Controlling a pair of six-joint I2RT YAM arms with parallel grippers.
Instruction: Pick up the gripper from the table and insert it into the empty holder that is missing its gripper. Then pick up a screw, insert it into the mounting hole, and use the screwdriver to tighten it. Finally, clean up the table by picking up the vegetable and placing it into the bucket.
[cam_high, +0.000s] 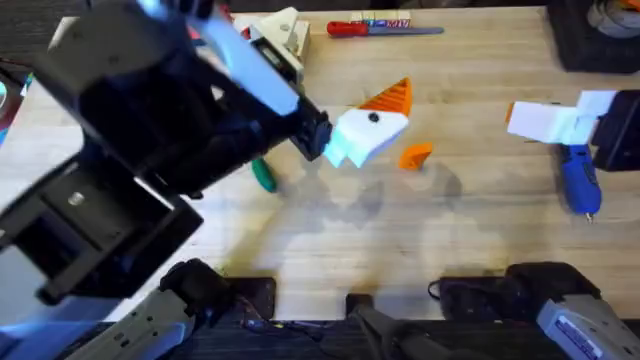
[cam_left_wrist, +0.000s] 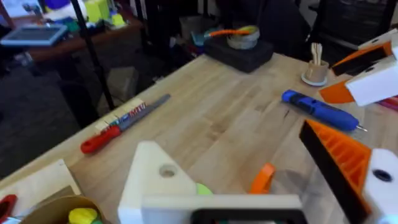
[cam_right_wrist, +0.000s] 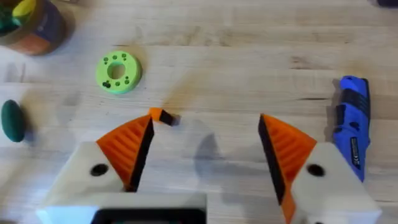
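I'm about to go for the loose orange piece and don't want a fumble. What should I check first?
1. Loose orange gripper lies free on the table: ok.
2. Right gripper open and empty: ok.
3. Orange piece centred between the right gripper's pads: not ok, it lies by one pad.
4. Empty holder bare, mounting hole unblocked: ok.
5. Screw located: cannot tell.

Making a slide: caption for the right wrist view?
Right pincer open above the table, blue screwdriver beside it, loose orange gripper lying ahead.
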